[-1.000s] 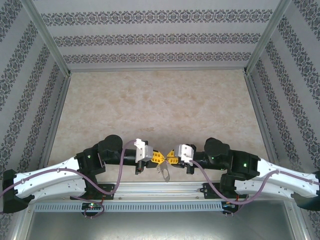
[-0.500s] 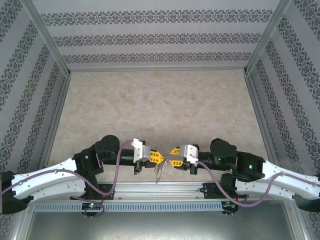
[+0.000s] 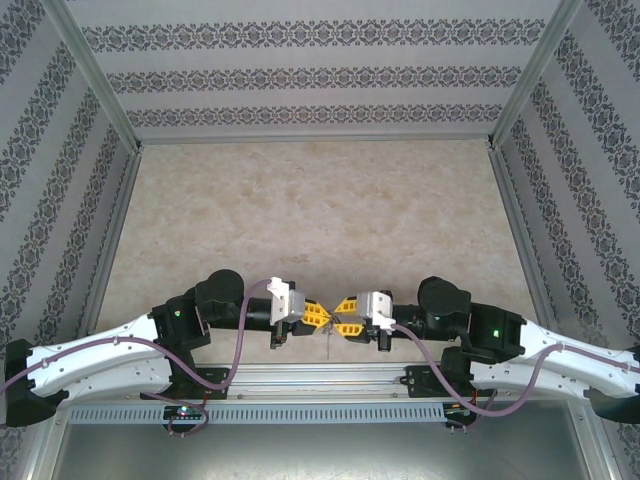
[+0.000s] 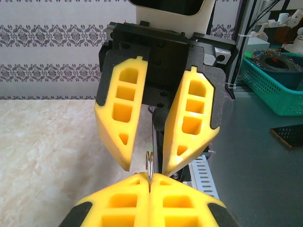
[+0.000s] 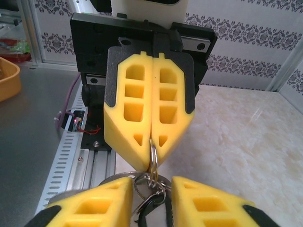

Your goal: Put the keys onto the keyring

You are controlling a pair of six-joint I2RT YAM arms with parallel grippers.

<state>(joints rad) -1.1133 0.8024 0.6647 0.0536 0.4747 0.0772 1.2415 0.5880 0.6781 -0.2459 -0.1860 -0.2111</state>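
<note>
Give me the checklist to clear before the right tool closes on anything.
1. Left tool shut on the keyring: ok.
2. Right tool open, with a gap to close into: ok.
3. Keyring edge-on in that gap, between the right tool's fingers: ok.
4. Tools facing each other tip to tip: ok.
5. Key located and reachable: cannot tell; what hangs below the rings is mostly hidden.

light: bright, even | shadows: faint, soft | focus: mostly sharp, wrist backgrounds slightly soft
</note>
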